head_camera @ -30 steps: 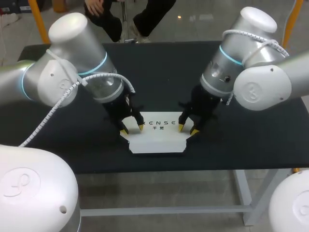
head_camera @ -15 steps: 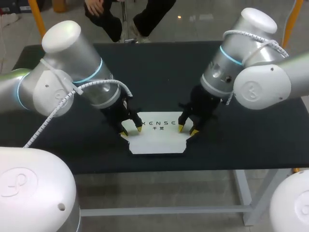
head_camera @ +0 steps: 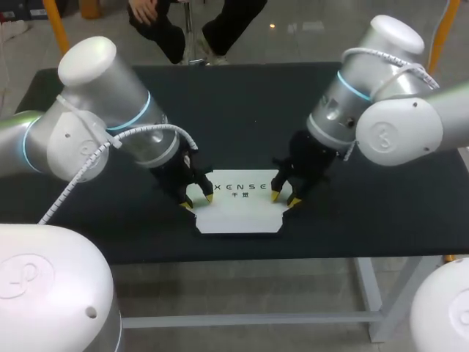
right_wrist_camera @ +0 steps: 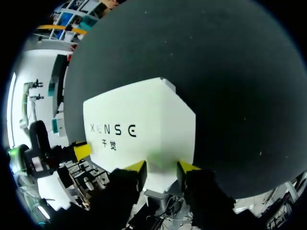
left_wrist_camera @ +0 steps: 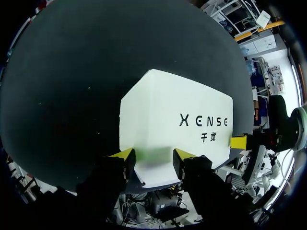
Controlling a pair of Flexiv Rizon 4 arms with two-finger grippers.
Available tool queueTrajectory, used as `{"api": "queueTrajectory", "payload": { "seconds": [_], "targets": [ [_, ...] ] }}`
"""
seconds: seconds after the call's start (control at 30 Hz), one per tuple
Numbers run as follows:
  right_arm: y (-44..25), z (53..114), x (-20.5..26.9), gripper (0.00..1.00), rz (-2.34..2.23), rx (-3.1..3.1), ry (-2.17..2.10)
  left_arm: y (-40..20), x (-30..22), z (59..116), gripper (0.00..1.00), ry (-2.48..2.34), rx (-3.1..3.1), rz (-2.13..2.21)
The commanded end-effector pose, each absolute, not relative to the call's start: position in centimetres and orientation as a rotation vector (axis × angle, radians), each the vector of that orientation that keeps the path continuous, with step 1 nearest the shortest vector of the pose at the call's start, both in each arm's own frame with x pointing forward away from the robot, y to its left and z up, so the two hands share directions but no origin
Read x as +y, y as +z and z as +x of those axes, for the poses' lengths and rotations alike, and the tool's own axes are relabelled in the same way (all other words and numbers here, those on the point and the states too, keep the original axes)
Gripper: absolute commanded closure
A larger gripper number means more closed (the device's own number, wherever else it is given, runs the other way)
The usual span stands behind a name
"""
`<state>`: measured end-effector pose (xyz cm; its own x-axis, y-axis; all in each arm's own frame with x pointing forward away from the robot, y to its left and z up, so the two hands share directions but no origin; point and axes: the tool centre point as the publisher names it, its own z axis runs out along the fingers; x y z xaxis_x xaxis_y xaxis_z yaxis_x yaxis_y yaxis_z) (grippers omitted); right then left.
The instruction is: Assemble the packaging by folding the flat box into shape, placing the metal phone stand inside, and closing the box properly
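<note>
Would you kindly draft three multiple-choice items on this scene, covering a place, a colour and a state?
1. Where is the white box?
A) between the left gripper and the right gripper
B) beyond both arms
C) outside the left arm

2. The fingertips are:
A) red
B) yellow
C) blue

3. The box is:
A) standing upright
B) lifted in the air
C) lying flat on the table

Answers: 1 A, a gripper sits at each end of it. 2 B, they show bright yellow in every view. 3 C, its broad face rests on the black table.
</note>
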<state>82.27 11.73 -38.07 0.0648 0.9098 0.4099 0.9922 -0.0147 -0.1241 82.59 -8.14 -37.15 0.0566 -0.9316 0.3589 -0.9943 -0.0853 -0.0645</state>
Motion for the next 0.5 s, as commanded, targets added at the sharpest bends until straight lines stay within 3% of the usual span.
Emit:
{"api": "queueTrajectory", "payload": {
  "seconds": [0.03, 0.5],
  "targets": [
    [-38.17, 82.30, 11.46, 0.54, -1.962, -1.893, -0.308, -37.82, -8.41, 82.67, 0.44, 0.471, -1.980, 2.123],
    [-38.48, 82.41, 11.59, 0.55, -1.908, -1.905, -0.324, -38.16, -8.66, 82.69, 0.47, 0.511, -1.976, 2.104]
  ]
}}
